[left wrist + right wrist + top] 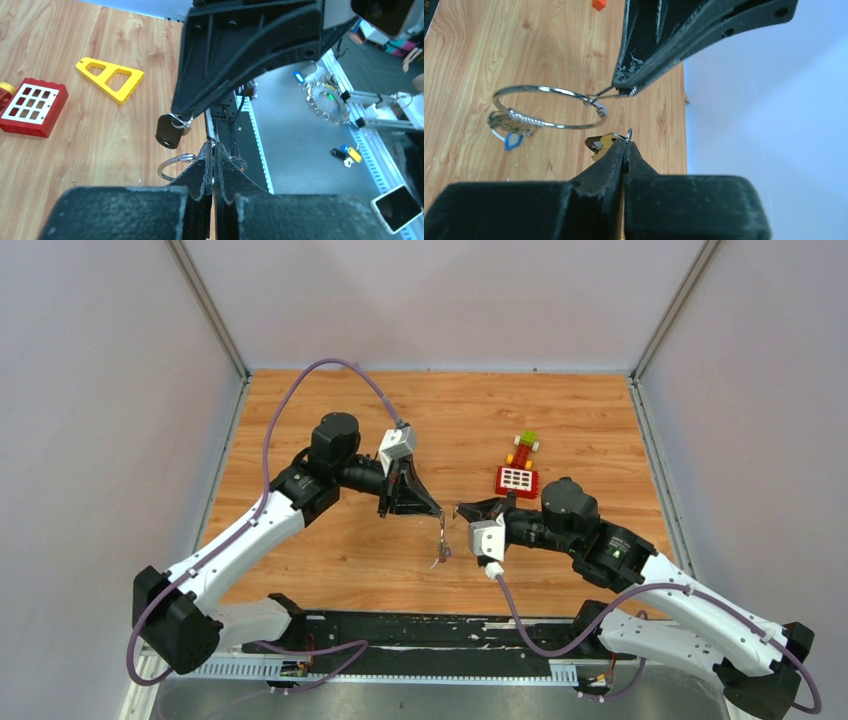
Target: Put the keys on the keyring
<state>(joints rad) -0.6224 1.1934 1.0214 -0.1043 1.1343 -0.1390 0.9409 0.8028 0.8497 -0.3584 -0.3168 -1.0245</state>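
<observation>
Silver keyring [524, 118] gripped; key [167, 132] (black-headed) gripped.

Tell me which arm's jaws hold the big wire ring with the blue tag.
The left gripper: its jaws pinch the keyring, blue tag dangling. The right gripper holds the black-headed key instead.

Light brown wood with darker wavy lines on the table [420, 410]. Shiny silver on the keyring [539, 88], with a little blue tag [513, 141]. Black head on the key [167, 132]. Black too on the left gripper [213, 149] and right gripper [625, 145]. Bright yellow for the triangle frame [110, 77]. Red block [30, 105] with a white grid face. Green block [528, 438]. Purple cables [300, 380], white arms [240, 540], pale grey walls [100, 390].
</observation>
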